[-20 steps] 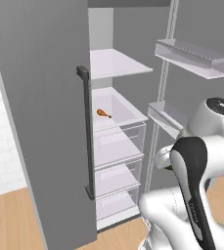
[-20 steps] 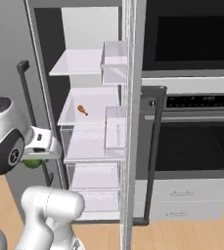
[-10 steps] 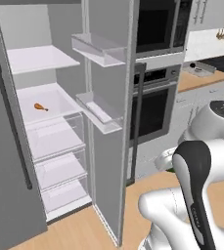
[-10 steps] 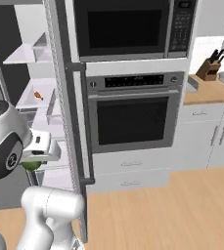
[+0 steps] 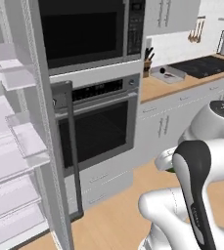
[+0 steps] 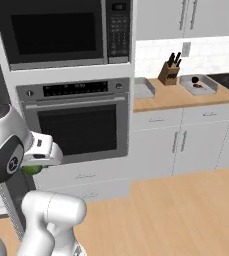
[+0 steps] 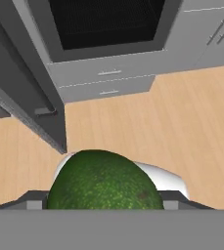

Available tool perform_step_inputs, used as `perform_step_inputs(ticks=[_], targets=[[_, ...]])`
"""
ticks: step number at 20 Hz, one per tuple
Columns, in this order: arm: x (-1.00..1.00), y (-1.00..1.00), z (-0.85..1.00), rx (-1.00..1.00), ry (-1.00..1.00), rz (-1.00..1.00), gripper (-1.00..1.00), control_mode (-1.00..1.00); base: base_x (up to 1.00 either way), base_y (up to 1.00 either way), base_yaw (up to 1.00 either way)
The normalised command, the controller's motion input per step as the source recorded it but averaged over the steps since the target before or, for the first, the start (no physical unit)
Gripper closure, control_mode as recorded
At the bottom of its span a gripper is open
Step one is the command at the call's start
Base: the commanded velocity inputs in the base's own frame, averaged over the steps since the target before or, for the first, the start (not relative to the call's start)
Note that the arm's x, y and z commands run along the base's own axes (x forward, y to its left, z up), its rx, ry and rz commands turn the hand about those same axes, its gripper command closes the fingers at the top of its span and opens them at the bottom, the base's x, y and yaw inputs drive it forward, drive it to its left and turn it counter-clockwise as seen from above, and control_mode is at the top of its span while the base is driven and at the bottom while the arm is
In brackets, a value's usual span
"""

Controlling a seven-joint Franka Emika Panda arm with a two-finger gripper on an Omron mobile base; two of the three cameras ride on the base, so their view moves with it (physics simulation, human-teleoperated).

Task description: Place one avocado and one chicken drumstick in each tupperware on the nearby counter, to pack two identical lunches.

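The kitchen wall takes up most of the scene: a built-in oven (image 6: 78, 122) under a microwave (image 6: 61, 30), with the open fridge door (image 5: 64, 151) at the left of the left base view. To the right runs the surface (image 6: 186, 95), tan wood over pale grey cabinets, well apart from the robot across a stretch of wood floor. On it sit a knife block (image 6: 169, 72) and two shallow grey containers, one (image 6: 199, 84) just right of the block, with something dark and something reddish already in it, and another (image 6: 143, 88) at the near end next to the oven, whose contents I cannot make out.

The hand (image 7: 103, 202) is grasping the avocado (image 7: 103, 188), the dark green fruit sitting between the fingers and carried low over the floor in front of the oven drawers.

The step appears to be carrying the avocado to the surface. Doing it well probably means keeping the grip steady while the base drives, stopping square to the container that lacks an avocado, lowering the fruit inside the rim before letting go so it cannot roll out, and staying clear of the knife block.
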Motion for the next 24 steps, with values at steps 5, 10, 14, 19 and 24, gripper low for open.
perform_step_inputs(ticks=[5, 10, 14, 19, 24], targets=[[0.00, 0.00, 0.00, 0.00, 0.00, 0.00, 1.00, 1.00, 1.00, -1.00, 0.00], [0.00, 0.00, 0.00, 0.00, 0.00, 0.00, 1.00, 1.00, 1.00, -1.00, 0.02], [0.00, 0.00, 0.00, 0.00, 0.00, 0.00, 1.00, 1.00, 1.00, -0.90, 0.19], [0.00, 0.00, 0.00, 0.00, 0.00, 0.00, 1.00, 1.00, 1.00, -0.56, 0.39], [0.00, 0.00, 0.00, 0.00, 0.00, 0.00, 1.00, 1.00, 1.00, -0.37, 0.49]])
